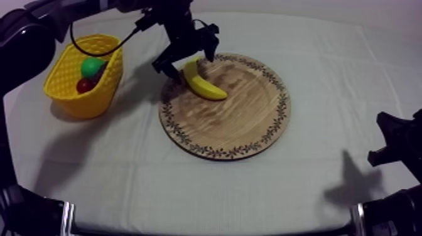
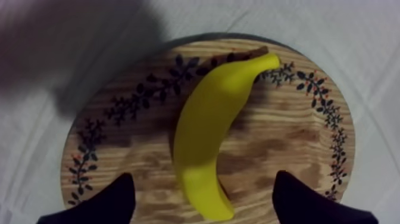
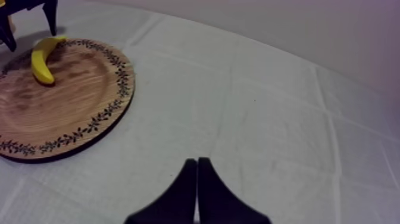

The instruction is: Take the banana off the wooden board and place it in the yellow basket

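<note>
The banana [image 1: 202,81] lies flat on the round wooden board [image 1: 242,122], on the side nearest the yellow basket [image 1: 63,78], with one end reaching the patterned rim. The left hand [image 1: 187,61] hangs right over it, its arm reaching in from the far left of the table [image 1: 326,69]. In the left wrist view its two black fingers [image 2: 104,202] stand wide apart, one on each side of the banana. Bare wood shows between each finger and the fruit, so the hand is released and grips nothing. The basket stands on the cloth near the board without touching it. It holds a round green fruit [image 1: 92,66] and a small red fruit [image 1: 85,85] next to it, both sitting low inside the woven wall. The right hand [image 3: 197,176] rests low at the right side of the table, well apart from the board, its fingers pressed together into a narrow wedge with nothing between them.
</note>
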{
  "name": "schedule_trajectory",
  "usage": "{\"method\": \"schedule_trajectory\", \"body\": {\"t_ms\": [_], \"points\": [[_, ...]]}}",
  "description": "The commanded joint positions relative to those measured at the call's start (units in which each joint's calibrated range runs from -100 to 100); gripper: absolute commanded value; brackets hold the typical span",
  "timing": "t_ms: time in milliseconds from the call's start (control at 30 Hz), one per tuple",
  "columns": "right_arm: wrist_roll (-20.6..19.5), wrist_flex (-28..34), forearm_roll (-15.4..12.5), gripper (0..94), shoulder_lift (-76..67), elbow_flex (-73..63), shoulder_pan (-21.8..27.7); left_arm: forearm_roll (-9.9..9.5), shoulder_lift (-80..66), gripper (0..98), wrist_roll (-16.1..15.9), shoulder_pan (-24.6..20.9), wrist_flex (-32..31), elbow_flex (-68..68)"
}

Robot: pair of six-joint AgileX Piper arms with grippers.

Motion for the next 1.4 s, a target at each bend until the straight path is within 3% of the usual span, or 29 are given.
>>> {"method": "schedule_trajectory", "body": {"t_ms": [0, 633, 1067, 1200, 1367], "points": [[0.0, 0.0, 0.0, 0.3, 0.0, 0.1, 0.0, 0.25, 0.9, 84.1, -0.2, -0.1, -0.2, -0.5], [0.0, 0.0, 0.0, 0.3, 0.0, 0.1, 0.0, 3.09, 7.4, 80.3, -3.0, 0.1, -4.4, -2.0], [0.0, 0.0, 0.0, 0.3, 0.0, 0.1, 0.0, 3.47, 9.1, 31.8, -5.0, -0.1, -4.5, -2.9], [0.0, 0.0, 0.0, 0.3, 0.0, 0.1, 0.0, 3.46, 9.1, 23.7, -5.4, -0.4, -4.5, -3.0], [0.0, 0.0, 0.0, 0.3, 0.0, 0.1, 0.0, 3.23, 8.4, 21.7, -5.8, -0.7, -4.5, -2.6]]}}
